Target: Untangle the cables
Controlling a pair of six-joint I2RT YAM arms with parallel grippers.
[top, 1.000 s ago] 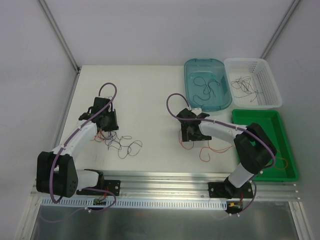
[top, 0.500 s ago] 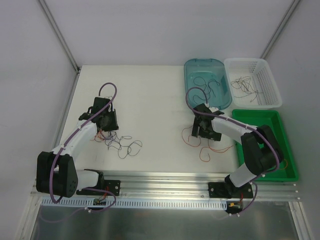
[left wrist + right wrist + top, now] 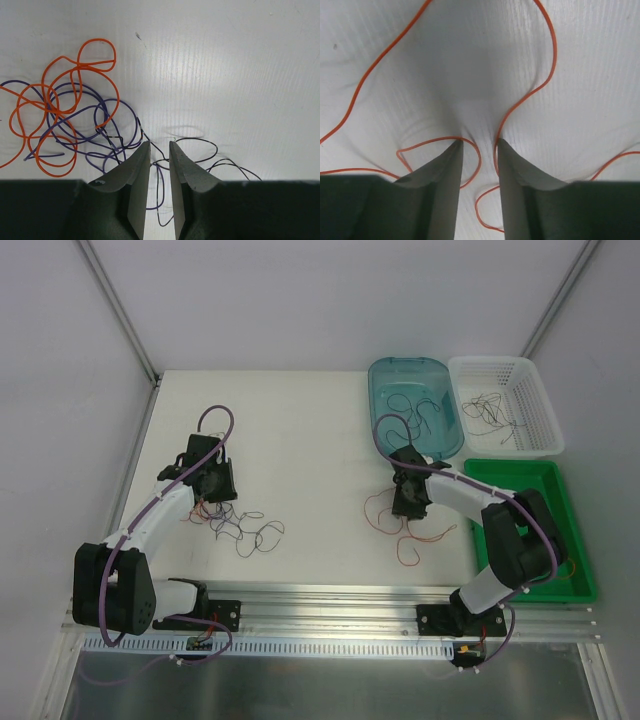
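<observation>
- A tangle of cables (image 3: 240,525) lay on the left part of the table (image 3: 300,430), at the near side of the left gripper (image 3: 159,145).
- A loose cable (image 3: 385,515) lay right of centre, under and around the right gripper (image 3: 479,142).
- At the far right corner a tub (image 3: 400,375) sat left of a basket (image 3: 500,365), each with wires inside.
- A tray (image 3: 560,510) lay nearer than the basket, along the right edge, with one strand (image 3: 565,565) inside.

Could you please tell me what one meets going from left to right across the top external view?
Left gripper → right gripper → green tray. The cables, teal tub and white basket overlap these.
</observation>
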